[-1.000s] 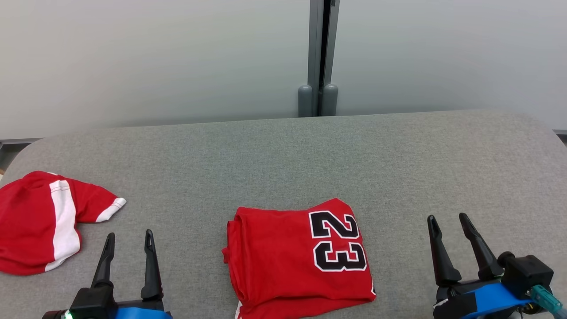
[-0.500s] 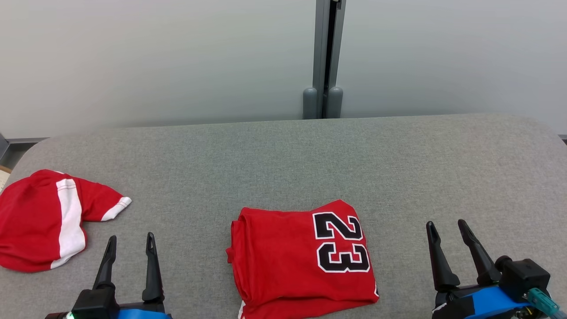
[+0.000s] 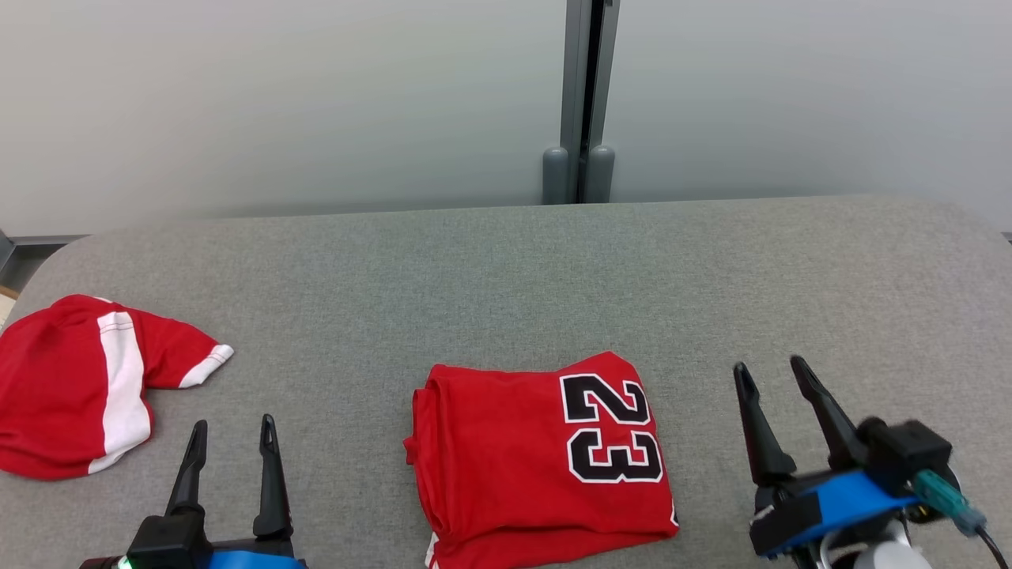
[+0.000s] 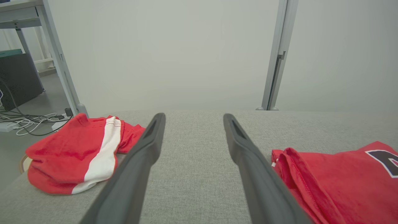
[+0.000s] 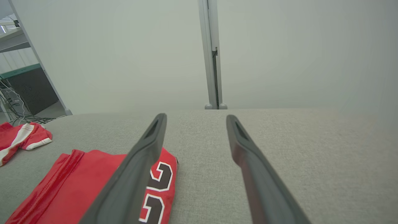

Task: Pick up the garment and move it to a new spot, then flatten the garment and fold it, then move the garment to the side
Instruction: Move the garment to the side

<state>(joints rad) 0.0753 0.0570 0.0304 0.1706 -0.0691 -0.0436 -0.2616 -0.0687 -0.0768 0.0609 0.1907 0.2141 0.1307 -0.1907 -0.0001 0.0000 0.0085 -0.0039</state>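
Observation:
A red garment [image 3: 506,458] with a black "23" lies folded on the grey padded table [image 3: 506,269], near the front edge between my two arms. It also appears in the left wrist view as the folded garment [image 4: 335,183] on the right, and in the right wrist view as the same garment [image 5: 71,183] at lower left. My left gripper [image 3: 232,424] stands open left of it, nothing between its fingers [image 4: 146,149]. My right gripper [image 3: 768,365] is open to its right, also with nothing in it, above bare table [image 5: 295,149].
A second red garment with a white stripe [image 3: 71,387] lies crumpled at the table's left end [image 4: 68,152] [image 5: 18,137]. A pale wall with a grey post [image 3: 581,95] runs behind the table. Cables [image 4: 28,121] lie on the floor at far left.
My right gripper has moved forward and a little left, coming closer to the folded garment's right side. The head camera has shifted slightly. The left gripper and both garments stayed put.

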